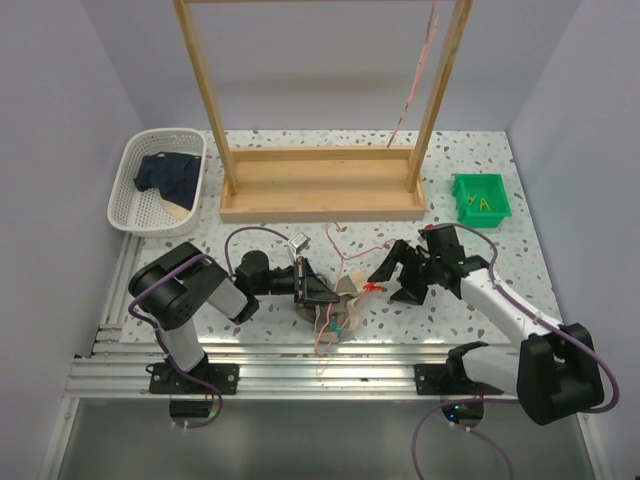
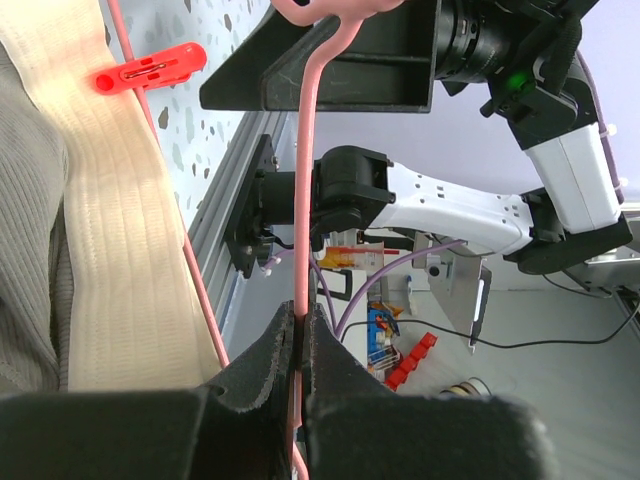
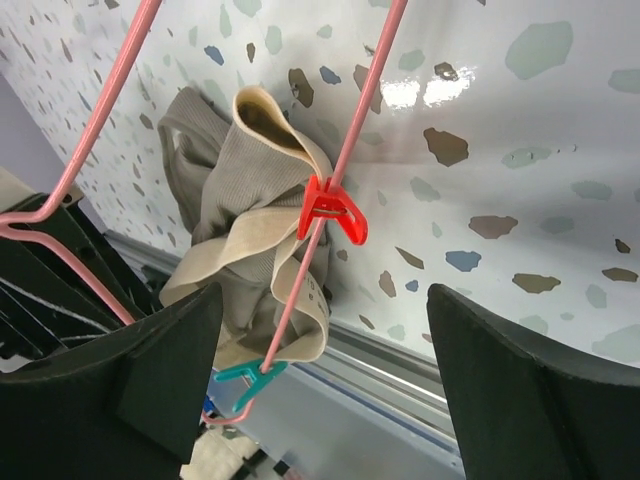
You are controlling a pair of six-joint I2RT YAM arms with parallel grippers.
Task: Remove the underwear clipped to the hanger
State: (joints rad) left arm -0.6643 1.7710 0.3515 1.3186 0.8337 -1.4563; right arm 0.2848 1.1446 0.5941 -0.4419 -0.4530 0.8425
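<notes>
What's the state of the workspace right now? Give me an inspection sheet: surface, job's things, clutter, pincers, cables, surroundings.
Surface: speckled table, glossy, no spills seen.
Job's things: grey underwear bunched on the table, clipped to the pink hanger by a red clip and a teal clip; navy underwear lies in the white basket.
Clutter: green bin at the far right; wooden rack at the back.
Pincers: left pincer shut on the pink hanger's wire; right pincer open above the clipped underwear, holding nothing.
Cables: purple cables loop off both arms.
Surroundings: plain grey walls on three sides.
</notes>
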